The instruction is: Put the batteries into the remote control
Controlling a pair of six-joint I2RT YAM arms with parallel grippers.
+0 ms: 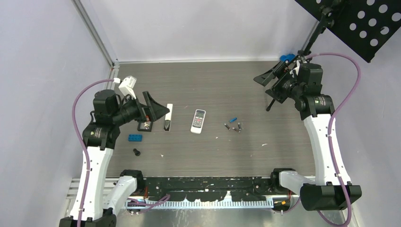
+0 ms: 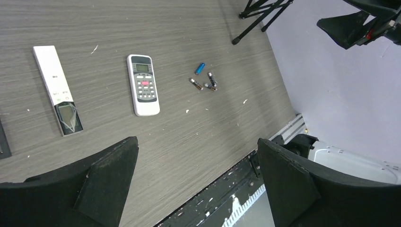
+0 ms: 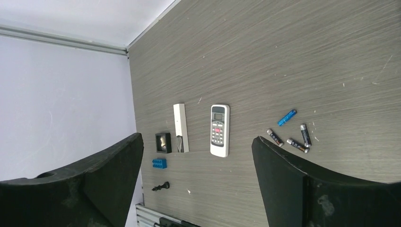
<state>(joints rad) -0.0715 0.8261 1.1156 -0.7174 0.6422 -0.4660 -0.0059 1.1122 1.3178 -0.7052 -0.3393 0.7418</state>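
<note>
While both arms hang above the table (image 1: 246,156), neither holds anything. On the left gripper (image 2: 196,144) the jaws stand wide apart, and the bottom edge of the wrist view cuts off the lower parts of both fingers. On the right gripper (image 3: 197,139) the jaws are likewise spread wide, raised near the far right corner.

Mid-table lies the remote control (image 1: 198,121), button face up, so its back and battery cover are hidden. To its right sit the batteries (image 1: 233,126), three dark cylinders in a loose cluster, near the remote control but apart from it. Two seem to touch at their ends; the markings are too small to read. Just beyond the cluster is a small blue cylinder (image 1: 232,120); I cannot tell what it is.

Left of the remote control lies a slim white remote (image 1: 168,117) with a dark near end, window or open bay unclear. Beside it, a black square piece (image 1: 144,126) is partly masked by the left gripper from above. A blue brick (image 1: 135,137) and a black chess piece lie near the left arm. Some tripod legs (image 2: 257,16) are cut off at the top of the left wrist view.
</note>
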